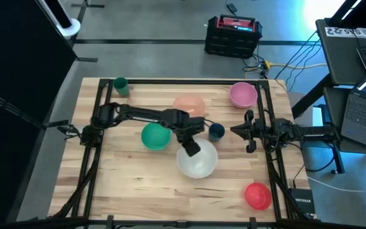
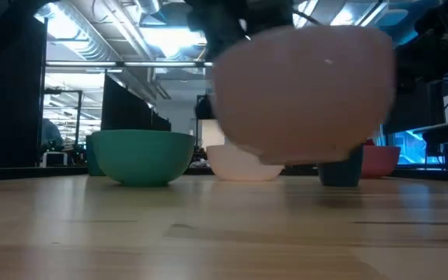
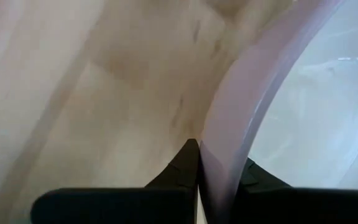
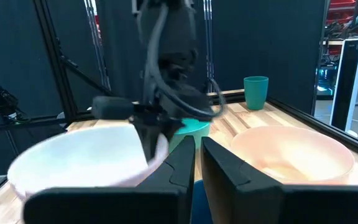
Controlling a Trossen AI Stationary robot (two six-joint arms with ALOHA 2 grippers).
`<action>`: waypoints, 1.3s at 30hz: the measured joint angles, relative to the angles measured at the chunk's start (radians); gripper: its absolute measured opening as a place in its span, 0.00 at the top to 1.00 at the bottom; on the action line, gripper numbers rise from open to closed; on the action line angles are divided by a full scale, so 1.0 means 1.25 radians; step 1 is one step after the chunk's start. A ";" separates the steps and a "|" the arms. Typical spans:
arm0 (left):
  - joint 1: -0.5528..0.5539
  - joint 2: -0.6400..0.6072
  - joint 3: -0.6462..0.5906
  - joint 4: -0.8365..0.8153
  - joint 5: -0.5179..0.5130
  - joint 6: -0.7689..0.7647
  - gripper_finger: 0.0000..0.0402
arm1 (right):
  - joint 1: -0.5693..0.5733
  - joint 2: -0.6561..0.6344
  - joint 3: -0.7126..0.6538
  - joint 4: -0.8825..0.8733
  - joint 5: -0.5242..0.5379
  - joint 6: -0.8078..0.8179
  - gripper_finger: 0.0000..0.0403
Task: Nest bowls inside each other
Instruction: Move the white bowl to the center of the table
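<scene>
My left gripper (image 1: 189,147) is over the table's middle, shut on the large white bowl (image 1: 199,161), which looms close in the low view (image 2: 306,89). The green bowl (image 1: 155,136) rests on its base just left of it. The pale peach bowl (image 1: 189,104) sits behind, the pink bowl (image 1: 243,94) at the far right, and the red-orange bowl (image 1: 258,194) at the near right. My right gripper (image 4: 197,163) waits shut at the table's right side, touching nothing. My left gripper pinches the white bowl's wall at the rim (image 3: 227,149), on the bowl's far-left side. One finger (image 3: 253,177) is inside the bowl and one finger (image 3: 178,174) outside. The fingers point steeply down from above. The bowl hangs mouth up, lifted clear of the table.
A small dark blue cup (image 1: 216,131) stands just behind and right of the held bowl. A teal cup (image 1: 120,86) stands at the far left corner. Black frame rails (image 1: 94,159) run along both sides of the table. Bare wood lies toward the near edge.
</scene>
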 joint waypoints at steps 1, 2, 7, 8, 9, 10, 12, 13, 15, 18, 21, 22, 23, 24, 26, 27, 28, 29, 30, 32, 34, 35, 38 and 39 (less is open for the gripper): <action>0.005 0.005 0.002 -0.008 -0.002 0.002 0.98 | 0.000 0.000 0.000 0.000 0.000 0.000 0.97; 0.010 0.007 0.003 -0.016 -0.004 0.006 0.98 | 0.000 0.000 0.000 0.000 0.000 0.000 0.97; 0.037 0.021 0.006 -0.053 -0.016 0.023 0.98 | 0.000 0.000 0.000 0.000 0.000 0.000 0.97; 0.042 0.024 0.006 -0.061 -0.019 0.027 0.98 | 0.000 0.000 0.000 0.000 0.000 0.000 0.97; 0.047 0.026 0.007 -0.068 -0.021 0.030 0.98 | 0.000 0.000 0.000 0.000 0.000 0.000 0.97; 0.052 0.029 0.008 -0.076 -0.023 0.034 0.98 | 0.000 0.000 0.000 0.000 0.000 0.000 0.97; 0.064 0.032 0.008 -0.090 -0.033 0.042 0.98 | 0.000 0.000 0.000 0.000 0.000 0.000 0.97; 0.072 0.032 0.009 -0.095 -0.037 0.046 0.98 | 0.000 0.000 0.000 0.000 0.000 0.000 0.97; 0.085 0.031 0.009 -0.096 -0.050 0.055 0.98 | 0.000 0.000 0.000 0.000 0.000 0.000 0.97; 0.101 0.031 0.009 -0.093 -0.064 0.065 0.99 | 0.000 0.000 0.000 0.000 0.000 0.000 0.97; 0.107 0.030 0.009 -0.093 -0.066 0.085 0.97 | 0.000 0.000 0.000 0.000 0.000 0.000 0.97; 0.107 0.030 0.009 -0.093 -0.066 0.089 0.94 | 0.000 0.000 0.000 0.000 0.000 0.000 0.97; 0.107 0.030 0.009 -0.093 -0.068 0.092 0.92 | 0.000 0.000 0.000 0.000 0.000 0.000 0.97; 0.107 0.030 0.009 -0.094 -0.072 0.093 0.89 | 0.000 0.000 0.000 0.000 0.000 0.000 0.97; 0.107 0.030 0.009 -0.095 -0.073 0.093 0.83 | 0.000 0.000 0.000 0.000 0.000 0.000 0.97; 0.107 0.030 0.009 -0.095 -0.074 0.094 0.80 | 0.000 0.000 0.000 0.000 0.000 0.000 0.97; 0.107 0.030 0.009 -0.095 -0.073 0.096 0.78 | 0.000 0.000 0.000 0.000 0.000 0.000 0.97; 0.107 0.030 0.009 -0.096 -0.071 0.097 0.75 | 0.000 0.000 0.000 0.000 0.000 0.000 0.97; 0.107 0.029 0.009 -0.098 -0.070 0.097 0.73 | 0.000 0.000 0.000 0.000 -0.001 0.000 0.97; 0.105 0.019 0.017 -0.107 -0.069 0.101 0.72 | 0.000 0.000 0.000 0.000 -0.001 0.000 0.97; 0.102 0.009 0.025 -0.116 -0.069 0.106 0.71 | 0.000 0.000 0.000 0.000 -0.001 0.000 0.97; 0.100 0.004 0.030 -0.120 -0.069 0.108 0.70 | 0.000 0.000 0.000 0.000 -0.001 0.000 0.97; 0.096 -0.012 0.042 -0.133 -0.069 0.115 0.69 | 0.000 0.000 0.000 0.000 -0.001 0.000 0.97; 0.094 -0.017 0.047 -0.137 -0.069 0.117 0.68 | 0.000 0.000 0.000 0.000 -0.001 0.000 0.97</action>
